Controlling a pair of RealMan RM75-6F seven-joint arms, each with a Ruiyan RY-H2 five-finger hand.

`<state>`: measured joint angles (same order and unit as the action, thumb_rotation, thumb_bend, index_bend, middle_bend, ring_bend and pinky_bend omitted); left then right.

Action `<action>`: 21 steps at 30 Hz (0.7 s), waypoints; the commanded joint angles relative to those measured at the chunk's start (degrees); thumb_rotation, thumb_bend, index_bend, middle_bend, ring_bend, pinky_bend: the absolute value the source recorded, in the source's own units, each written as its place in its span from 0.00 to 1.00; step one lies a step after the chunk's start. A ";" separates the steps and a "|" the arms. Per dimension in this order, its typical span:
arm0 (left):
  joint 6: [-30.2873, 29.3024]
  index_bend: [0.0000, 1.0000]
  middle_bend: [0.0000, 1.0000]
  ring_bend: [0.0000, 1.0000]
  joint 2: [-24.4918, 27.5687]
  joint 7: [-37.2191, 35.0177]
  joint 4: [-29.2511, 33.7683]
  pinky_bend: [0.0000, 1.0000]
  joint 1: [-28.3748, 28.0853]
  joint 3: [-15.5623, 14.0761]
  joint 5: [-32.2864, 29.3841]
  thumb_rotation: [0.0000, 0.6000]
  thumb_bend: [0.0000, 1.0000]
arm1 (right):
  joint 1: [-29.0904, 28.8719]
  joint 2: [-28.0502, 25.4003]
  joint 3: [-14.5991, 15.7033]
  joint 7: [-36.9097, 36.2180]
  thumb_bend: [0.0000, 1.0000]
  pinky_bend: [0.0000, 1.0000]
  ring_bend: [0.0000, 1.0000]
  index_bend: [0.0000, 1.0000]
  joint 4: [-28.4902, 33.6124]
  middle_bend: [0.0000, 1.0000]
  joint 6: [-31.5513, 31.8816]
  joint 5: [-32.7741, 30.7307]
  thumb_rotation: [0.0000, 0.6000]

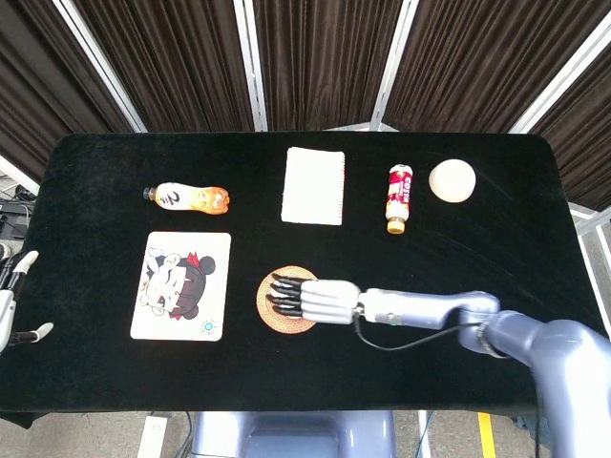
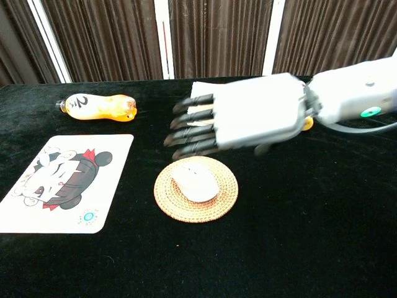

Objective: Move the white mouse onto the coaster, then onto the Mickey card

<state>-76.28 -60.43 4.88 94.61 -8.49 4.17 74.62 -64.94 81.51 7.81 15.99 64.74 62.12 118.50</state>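
Centrally, the white mouse [image 2: 195,183] was seen resting on the coaster [image 2: 196,189], released and untouched. The right hand [image 2: 245,121] was held above it with fingers extended flat and spread (nothing gripped). The Mickey card [image 1: 182,285] was located at 9 o'clock from the coaster. The left hand [image 1: 10,305] was partly visible at the table [image 1: 496,248] edge, fingers apart, empty.
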 commanded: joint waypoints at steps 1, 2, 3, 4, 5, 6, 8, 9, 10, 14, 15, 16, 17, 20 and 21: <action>-0.26 0.00 0.00 0.00 -0.76 0.50 -0.11 0.00 -0.62 -0.15 1.84 1.00 0.05 | 8.92 -8.17 -0.54 1.79 0.00 0.00 0.00 0.00 6.40 0.00 7.98 -6.64 1.00; -0.10 0.00 0.00 0.00 -0.99 0.62 -0.13 0.00 -0.93 -0.15 2.28 1.00 0.05 | 11.00 -9.92 -0.65 2.31 0.00 0.00 0.00 0.00 7.72 0.00 9.42 -8.29 1.00; 0.21 0.00 0.00 0.00 -1.32 0.95 -0.08 0.00 -1.44 -0.14 2.92 1.00 0.05 | 13.79 -12.15 -0.87 3.15 0.00 0.00 0.00 0.00 9.29 0.00 11.28 -10.57 1.00; 0.51 0.00 0.00 0.00 -1.57 1.30 0.02 0.00 -1.91 -0.12 3.48 1.00 0.05 | 15.98 -13.66 -1.07 3.58 0.00 0.00 0.00 0.00 10.51 0.00 12.63 -12.54 1.00; 1.02 0.00 0.00 0.00 -1.92 1.89 0.26 0.00 -2.64 -0.10 4.25 1.00 0.05 | 18.93 -15.51 -1.23 3.33 0.00 0.00 0.00 0.00 12.33 0.00 14.25 -15.42 1.00; 1.33 0.00 0.00 0.00 -2.08 2.24 0.40 0.00 -3.07 -0.08 4.67 1.00 0.05 | 20.39 -16.40 -1.28 3.00 0.00 0.00 0.00 0.00 13.32 0.00 14.93 -16.95 1.00; 2.43 0.00 0.00 0.00 -2.60 3.59 0.95 0.00 -4.51 0.05 5.89 1.00 0.05 | 24.59 -19.04 -1.43 2.20 0.00 0.00 0.00 0.00 16.29 0.00 16.68 -21.52 1.00; 2.88 0.00 0.00 0.00 -2.79 4.13 1.13 0.00 -5.06 0.10 6.29 1.00 0.05 | 25.79 -19.86 -1.42 1.87 0.00 0.00 0.00 0.00 17.06 0.00 17.39 -22.53 1.00; 3.90 0.00 0.00 0.00 -3.19 5.03 1.44 0.00 -6.24 0.12 7.37 1.00 0.05 | 27.51 -20.96 -1.40 1.10 0.00 0.00 0.00 0.00 17.75 0.00 18.76 -23.54 1.00; 8.33 0.00 0.00 0.00 -4.78 6.49 2.25 0.00 -10.33 -0.08 10.79 1.00 0.05 | 34.37 -23.10 -1.47 -4.16 0.00 0.00 0.00 0.00 19.09 0.00 24.24 -28.54 1.00; 9.94 0.00 0.00 0.00 -5.62 7.20 2.32 0.00 -11.97 0.09 11.80 1.00 0.05 | 36.99 -23.62 -1.43 -6.82 0.00 0.00 0.00 0.00 20.33 0.00 25.48 -31.05 1.00; 10.88 0.00 0.00 0.00 -6.20 7.64 2.34 0.00 -12.97 0.26 12.30 1.00 0.05 | 38.30 -23.93 -1.39 -7.98 0.00 0.00 0.00 0.00 21.08 0.00 25.95 -32.22 1.00; 11.95 0.00 0.00 0.00 -6.87 8.13 2.49 0.00 -14.12 0.46 12.90 1.00 0.05 | 39.64 -24.28 -1.26 -9.05 0.00 0.00 0.00 0.00 21.91 0.00 26.17 -33.60 1.00; 17.52 0.00 0.00 0.00 -10.57 9.63 4.95 0.00 -20.03 2.37 14.45 1.00 0.05 | 45.12 -24.96 -0.07 -13.03 0.00 0.00 0.00 0.00 25.34 0.00 28.14 -36.99 1.00; 19.93 0.00 0.00 0.00 -12.08 11.24 5.25 0.00 -22.23 3.61 13.26 1.00 0.06 | 46.78 -24.95 0.05 -14.19 0.00 0.00 0.00 0.00 26.51 0.00 29.33 -37.33 1.00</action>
<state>-61.74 -68.72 13.27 97.91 -25.38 5.41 87.63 -22.95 57.62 7.02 5.49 87.56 88.37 83.80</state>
